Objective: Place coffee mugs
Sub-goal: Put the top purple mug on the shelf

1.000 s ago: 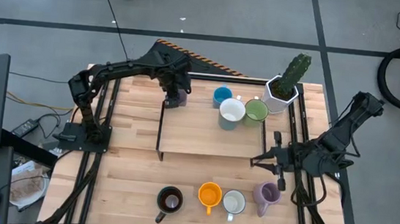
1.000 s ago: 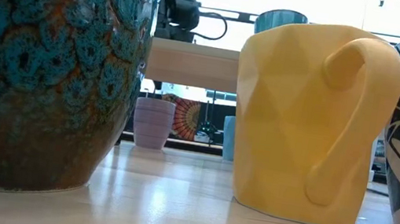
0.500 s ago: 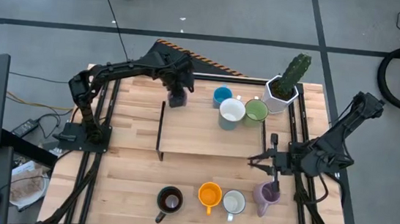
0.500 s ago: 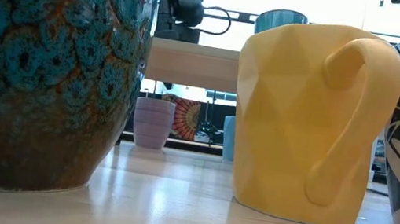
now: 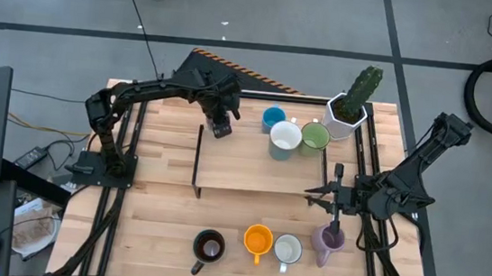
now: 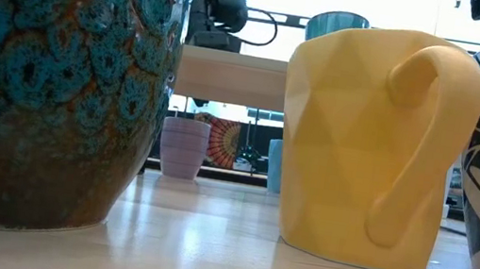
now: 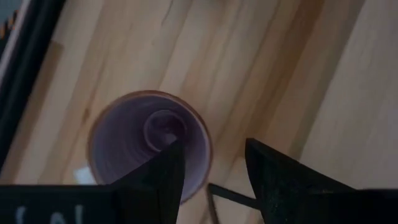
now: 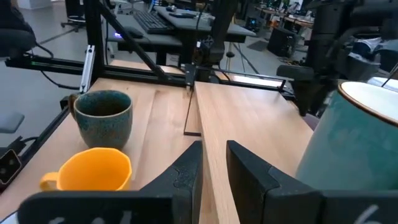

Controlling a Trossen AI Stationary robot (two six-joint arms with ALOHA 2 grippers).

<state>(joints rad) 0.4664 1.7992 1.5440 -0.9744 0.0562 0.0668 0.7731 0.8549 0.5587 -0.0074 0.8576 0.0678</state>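
Observation:
My left gripper [image 5: 221, 125] hangs open at the far left corner of the raised wooden shelf [image 5: 261, 167]. It is right above a lavender mug [image 7: 137, 143], which stands on its base on the table [image 6: 183, 148]. My fingers [image 7: 161, 174] are over its rim without touching it. Blue [image 5: 273, 117], white [image 5: 285, 138] and green [image 5: 315, 136] mugs stand on the shelf. A dark mug [image 5: 208, 246], an orange one [image 5: 257, 241], a white one [image 5: 288, 249] and a second lavender one [image 5: 328, 239] line the near edge. My right gripper [image 5: 321, 200], its fingers a little apart [image 8: 214, 152], hovers right of the shelf.
A cactus in a white hexagonal pot [image 5: 346, 110] stands at the shelf's far right corner. The shelf's thin dark leg [image 7: 227, 196] runs close beside the lavender mug. Black frame rails [image 5: 119, 189] line both table sides. Bare wood lies on the shelf's middle and left.
My left gripper has shifted a little toward the table's right and near edge, over the shelf's corner, while the lavender mug below it stayed put. My right gripper has drifted slightly left and away from the near row of mugs.

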